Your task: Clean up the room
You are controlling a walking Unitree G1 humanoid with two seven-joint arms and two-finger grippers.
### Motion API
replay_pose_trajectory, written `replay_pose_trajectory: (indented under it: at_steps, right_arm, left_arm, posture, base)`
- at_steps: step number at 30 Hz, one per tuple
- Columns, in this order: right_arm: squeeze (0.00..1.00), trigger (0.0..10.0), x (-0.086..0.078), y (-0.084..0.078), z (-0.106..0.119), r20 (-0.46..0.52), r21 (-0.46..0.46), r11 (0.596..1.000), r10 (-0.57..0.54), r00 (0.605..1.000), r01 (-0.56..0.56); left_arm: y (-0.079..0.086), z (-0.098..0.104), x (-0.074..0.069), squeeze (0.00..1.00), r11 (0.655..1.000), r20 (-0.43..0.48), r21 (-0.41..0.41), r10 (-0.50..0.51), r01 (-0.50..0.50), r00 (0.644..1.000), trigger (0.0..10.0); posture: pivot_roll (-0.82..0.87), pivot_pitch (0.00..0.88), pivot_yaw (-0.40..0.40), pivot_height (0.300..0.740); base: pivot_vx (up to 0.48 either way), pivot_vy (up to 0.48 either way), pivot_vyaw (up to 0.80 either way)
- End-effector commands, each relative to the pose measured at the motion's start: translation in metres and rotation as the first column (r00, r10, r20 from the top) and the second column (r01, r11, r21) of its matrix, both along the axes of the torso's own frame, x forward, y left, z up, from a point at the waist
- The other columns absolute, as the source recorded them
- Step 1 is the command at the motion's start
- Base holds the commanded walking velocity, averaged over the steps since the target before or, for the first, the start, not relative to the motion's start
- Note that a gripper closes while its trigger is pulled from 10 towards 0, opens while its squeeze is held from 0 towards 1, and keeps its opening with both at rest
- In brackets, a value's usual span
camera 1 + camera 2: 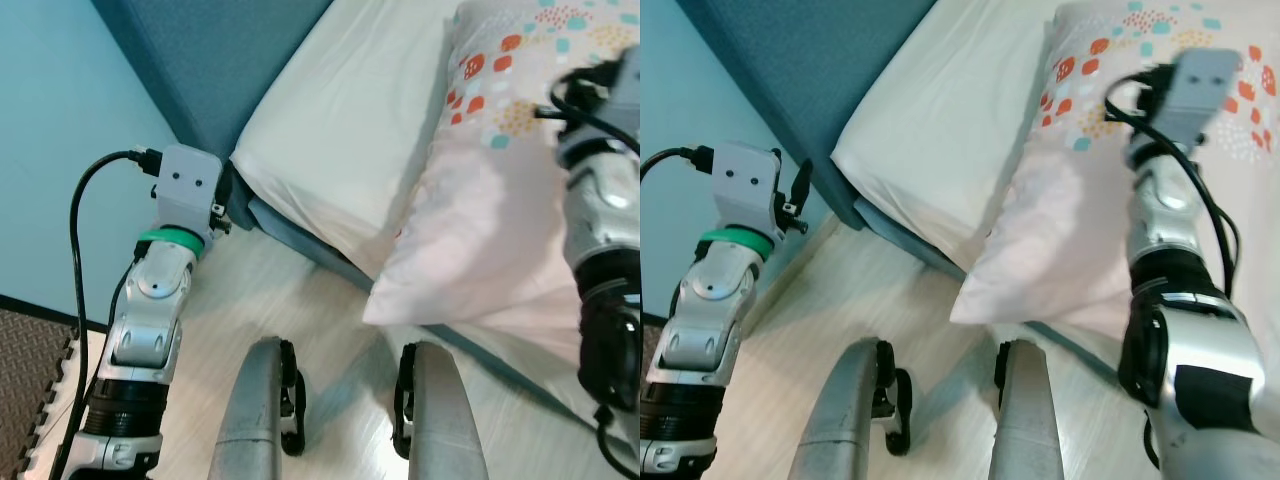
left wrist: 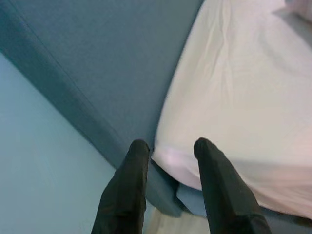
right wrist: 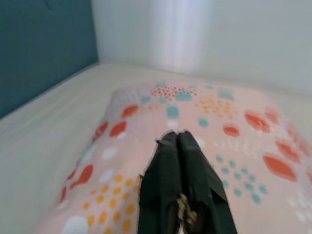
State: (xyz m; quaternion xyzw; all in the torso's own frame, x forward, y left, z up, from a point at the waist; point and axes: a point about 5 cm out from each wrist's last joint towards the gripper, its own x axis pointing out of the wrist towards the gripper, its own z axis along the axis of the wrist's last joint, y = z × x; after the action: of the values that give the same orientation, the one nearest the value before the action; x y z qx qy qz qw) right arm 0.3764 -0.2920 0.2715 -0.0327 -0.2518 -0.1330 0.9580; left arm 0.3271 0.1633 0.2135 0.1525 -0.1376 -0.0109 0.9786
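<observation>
Pillow point(image 1: 1080, 200) overhangs the bed's point(image 1: 340, 130) near edge. Right gripper point(image 3: 178, 139), fingers together, moves quickly over it; left gripper point(image 2: 168, 146), fingers apart, hovers at the bed's corner.

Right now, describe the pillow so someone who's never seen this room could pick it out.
Start at the bed with the white sheet, against the dark teal headboard. The pillow lies on it, one corner hanging past the mattress edge. It's pale pink, printed with orange, teal and yellow spots, the one patterned thing on the plain sheet.
</observation>
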Motion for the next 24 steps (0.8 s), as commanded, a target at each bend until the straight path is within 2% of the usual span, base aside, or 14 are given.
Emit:
replay_pose_trajectory:
  at_steps: [1,2,5,6,9,10,12,15,17,18,19,21,22,24]
  right_arm:
    - [0.00,10.0,-0.019,-0.020,-0.006,0.050,-0.048,0.996,-0.071,0.996,0.073]
    - [0.00,10.0,-0.036,-0.035,-0.008,0.076,-0.104,0.985,-0.133,0.988,0.141]
    - [0.00,10.0,-0.047,-0.044,-0.008,0.096,-0.143,0.972,-0.172,0.980,0.184]
    - [0.00,10.0,-0.063,-0.061,-0.016,0.077,-0.161,0.954,-0.242,0.967,0.252]
    - [0.00,10.0,-0.098,-0.102,-0.081,-0.172,-0.156,0.917,-0.390,0.905,0.366]
    - [0.00,10.0,-0.098,-0.102,-0.081,-0.172,-0.156,0.917,-0.390,0.905,0.366]
    - [0.00,10.0,-0.107,-0.108,-0.115,-0.305,-0.120,0.911,-0.411,0.859,0.394]
    - [0.00,10.0,-0.109,-0.109,-0.124,-0.335,-0.104,0.909,-0.415,0.846,0.405]
    - [0.00,10.0,-0.111,-0.110,-0.135,-0.403,-0.099,0.891,-0.442,0.801,0.442]
    - [0.00,10.0,-0.111,-0.110,-0.135,-0.403,-0.099,0.891,-0.442,0.801,0.442]
    - [0.00,10.0,-0.112,-0.113,-0.140,-0.442,-0.099,0.876,-0.464,0.768,0.472]
    - [0.00,10.0,-0.112,-0.113,-0.140,-0.442,-0.099,0.876,-0.464,0.768,0.472]
    - [0.00,10.0,-0.112,-0.113,-0.145,-0.485,-0.101,0.870,-0.467,0.739,0.483]
    - [0.00,10.0,-0.109,-0.111,-0.147,-0.516,-0.092,0.874,-0.451,0.728,0.476]
  left_arm:
    - [0.000,-0.007,-0.004,0.00,1.000,-0.027,-0.004,-0.006,0.006,1.000,10.0]
    - [-0.001,-0.007,-0.005,0.00,1.000,-0.030,-0.005,-0.008,0.008,1.000,10.0]
    - [-0.001,-0.008,-0.005,0.00,1.000,-0.033,-0.006,-0.010,0.009,0.999,10.0]
    - [0.000,-0.009,-0.005,0.00,1.000,-0.038,-0.008,-0.010,0.010,0.999,10.0]
    - [-0.001,-0.011,-0.002,0.00,1.000,-0.053,-0.022,-0.013,0.012,0.998,10.0]
    - [-0.001,-0.011,-0.002,0.00,1.000,-0.053,-0.022,-0.013,0.012,0.998,10.0]
    - [-0.002,-0.012,-0.002,0.00,0.999,-0.057,-0.027,-0.019,0.017,0.998,10.0]
    - [-0.002,-0.012,-0.002,0.00,0.999,-0.058,-0.028,-0.021,0.019,0.998,10.0]
    - [-0.002,-0.012,-0.002,0.00,0.999,-0.058,-0.027,-0.019,0.018,0.998,10.0]
    - [-0.002,-0.012,-0.002,0.00,0.999,-0.058,-0.027,-0.019,0.018,0.998,10.0]
    - [-0.001,-0.012,-0.003,0.00,1.000,-0.059,-0.027,-0.015,0.014,0.998,10.0]
    - [-0.001,-0.012,-0.003,0.00,1.000,-0.059,-0.027,-0.015,0.014,0.998,10.0]
    - [0.000,-0.012,-0.004,0.00,1.000,-0.061,-0.025,-0.011,0.009,0.998,10.0]
    - [0.001,-0.013,-0.004,0.00,1.000,-0.063,-0.023,-0.007,0.005,0.998,10.0]
  posture:
    - [0.01,0.271,0.144,0.620]
    - [0.01,0.271,0.144,0.620]
    - [0.01,0.271,0.144,0.620]
    - [-0.03,0.268,0.143,0.620]
    - [-0.06,0.262,0.153,0.620]
    - [-0.06,0.262,0.153,0.620]
    - [-0.05,0.260,0.156,0.620]
    - [-0.05,0.260,0.156,0.620]
    - [-0.04,0.254,0.152,0.620]
    - [-0.04,0.254,0.152,0.620]
    - [-0.03,0.255,0.153,0.620]
    - [-0.03,0.255,0.153,0.620]
    - [-0.03,0.254,0.154,0.620]
    - [-0.02,0.254,0.156,0.620]
  base:
    - [0.000,0.000,0.00]
    - [0.000,0.000,0.00]
    - [0.000,0.000,0.00]
    - [0.000,0.000,0.00]
    - [0.000,0.000,0.00]
    - [0.000,0.000,0.00]
    - [0.000,0.000,0.00]
    - [0.000,0.000,0.00]
    - [0.000,0.000,0.00]
    - [0.000,0.000,0.00]
    - [0.000,0.000,0.00]
    - [0.000,0.000,0.00]
    - [0.000,0.000,0.00]
    - [0.000,0.000,0.00]
